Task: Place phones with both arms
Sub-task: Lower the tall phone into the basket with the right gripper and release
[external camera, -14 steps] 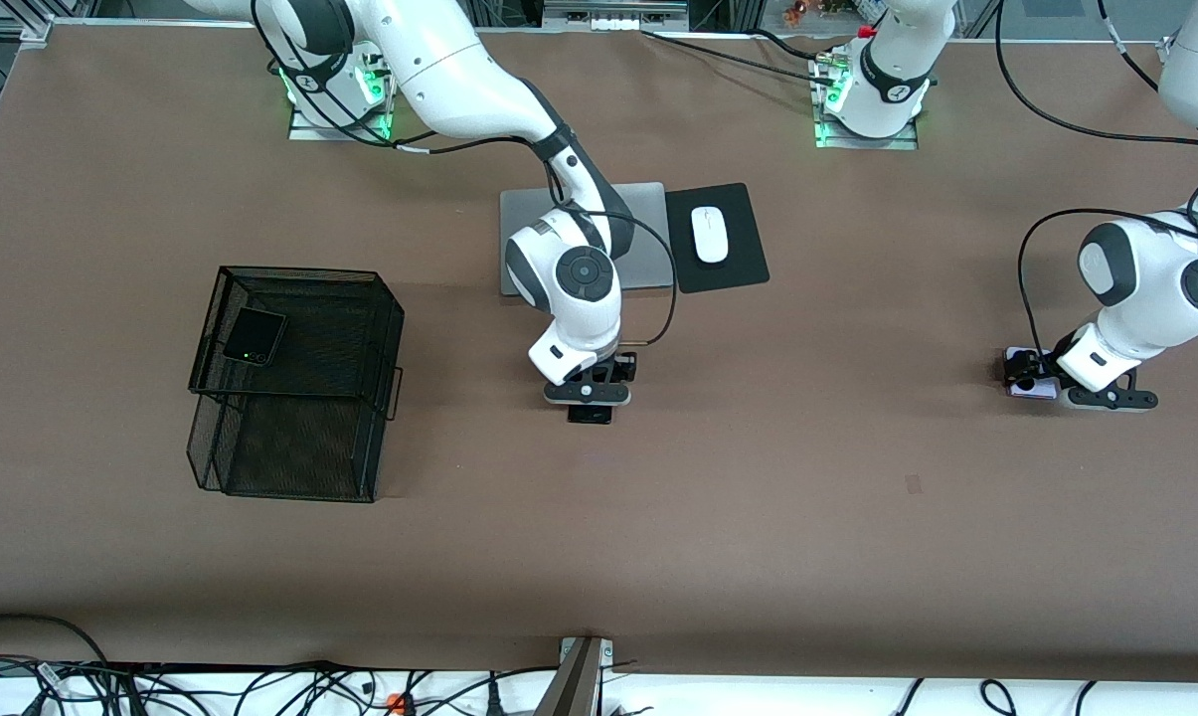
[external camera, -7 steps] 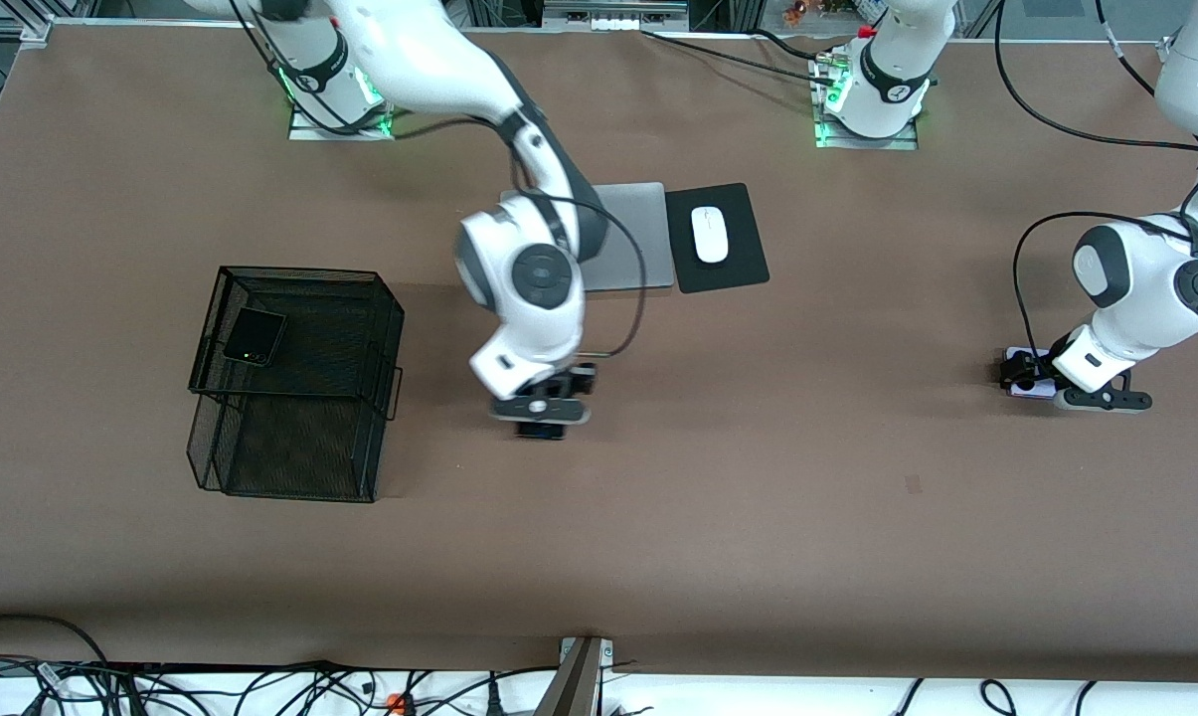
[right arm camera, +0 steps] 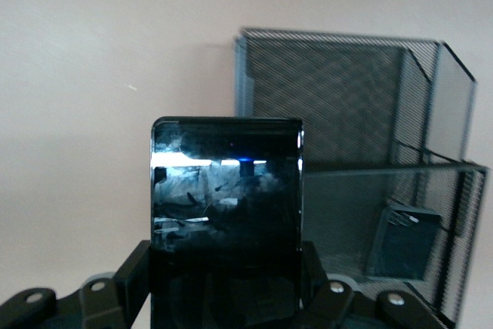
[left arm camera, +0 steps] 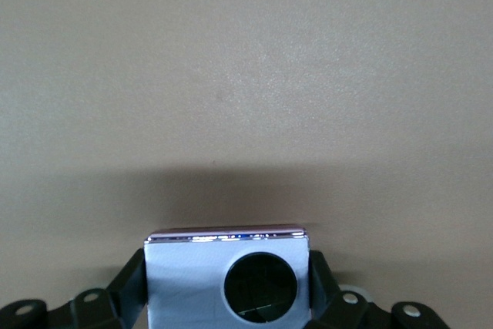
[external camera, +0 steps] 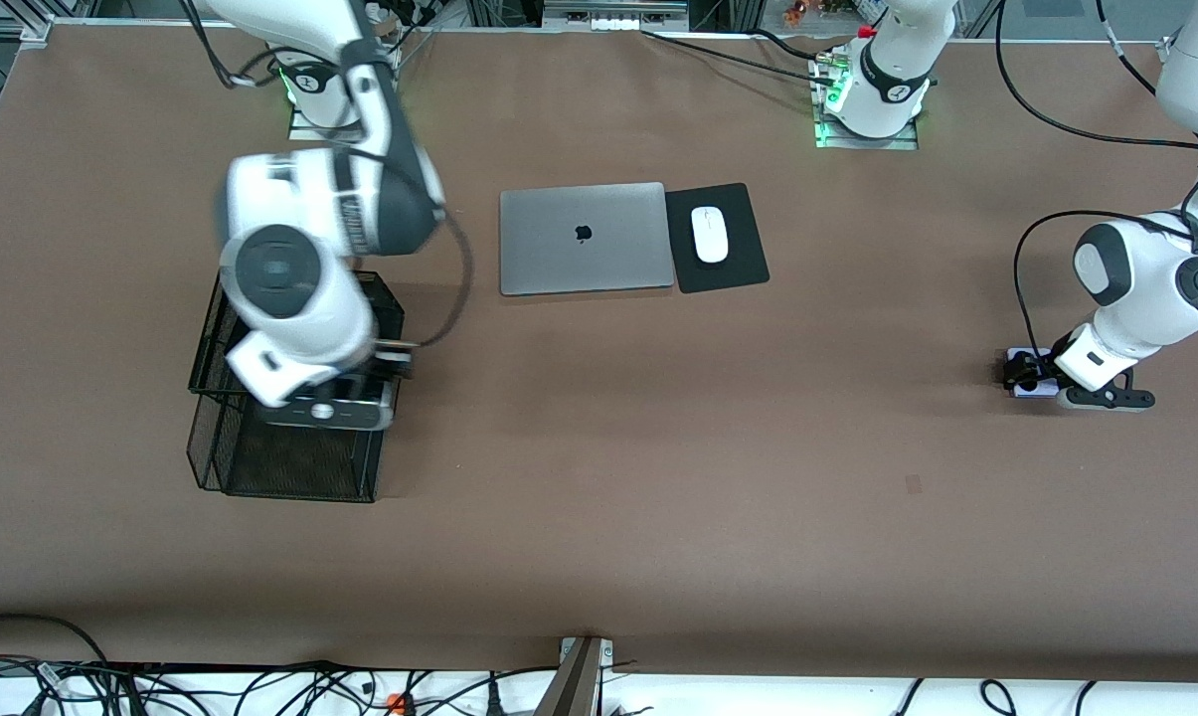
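Note:
My right gripper [external camera: 328,406] hangs over the black mesh basket [external camera: 290,467], shut on the long black slab phone [right arm camera: 225,190], which stands up from between its fingers [right arm camera: 135,271]. The front view hides this phone under the wrist. A small black flip phone [right arm camera: 400,240] lies inside the basket [right arm camera: 347,98]. At the left arm's end of the table, my left gripper [external camera: 1026,376] is down at the lavender-white flip phone [external camera: 1034,390]. In the left wrist view the left gripper [left arm camera: 227,283] presses both sides of that phone [left arm camera: 185,275], which rests on the table.
A shut grey laptop [external camera: 584,239] lies mid-table toward the bases, beside a white mouse [external camera: 710,234] on a black pad [external camera: 743,264]. Brown tabletop stretches between the basket and the left gripper.
The right arm has swung from mid-table to over the basket, carrying the slab phone. The left gripper's fingers have closed in on the lavender phone.

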